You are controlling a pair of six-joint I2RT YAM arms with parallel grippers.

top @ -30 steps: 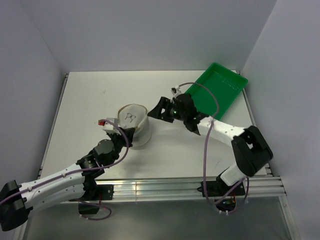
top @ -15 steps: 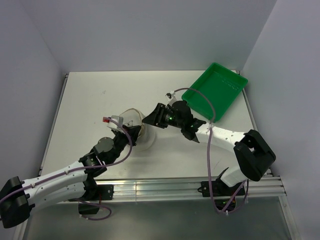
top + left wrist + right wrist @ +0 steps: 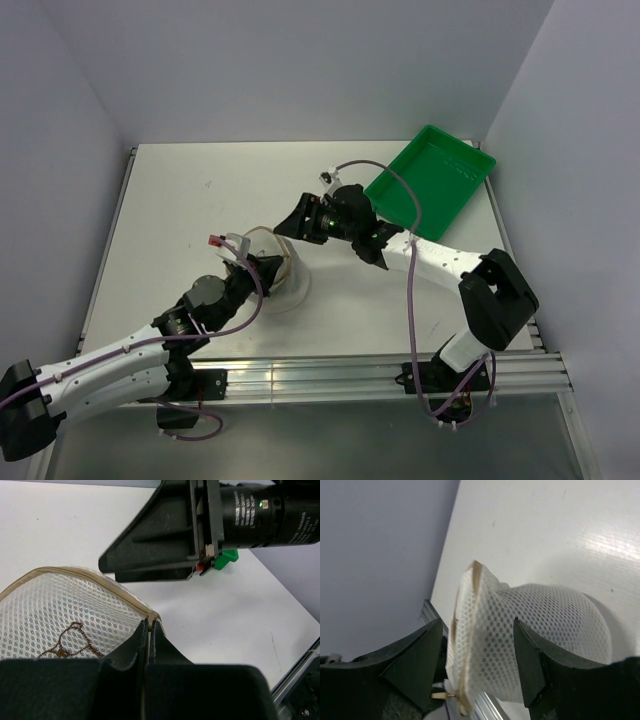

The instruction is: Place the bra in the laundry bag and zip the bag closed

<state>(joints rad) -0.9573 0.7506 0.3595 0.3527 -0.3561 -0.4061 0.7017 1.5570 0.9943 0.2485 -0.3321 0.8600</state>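
Observation:
The laundry bag point(image 3: 280, 278), white mesh with a tan zipped rim, stands on the table left of centre. My left gripper point(image 3: 262, 266) is shut on its tan rim point(image 3: 131, 599), fingertips point(image 3: 143, 628) pinched at the zip seam. A brown stitched mark shows on the mesh point(image 3: 60, 615). My right gripper point(image 3: 288, 226) is open at the bag's far side; in its wrist view the bag point(image 3: 530, 625) sits between its spread fingers point(image 3: 422, 652), and the gripper point(image 3: 477, 647) is not touching it. The bra shows in no view.
A green plastic tray point(image 3: 432, 180) stands at the back right, partly over the table's edge. The right gripper's body point(image 3: 165, 540) hangs close beside the left gripper. The metal rail point(image 3: 380, 375) runs along the near edge.
The bag still stands in about the same place under the left gripper's hold. My right gripper has moved left, up to the bag's far side.

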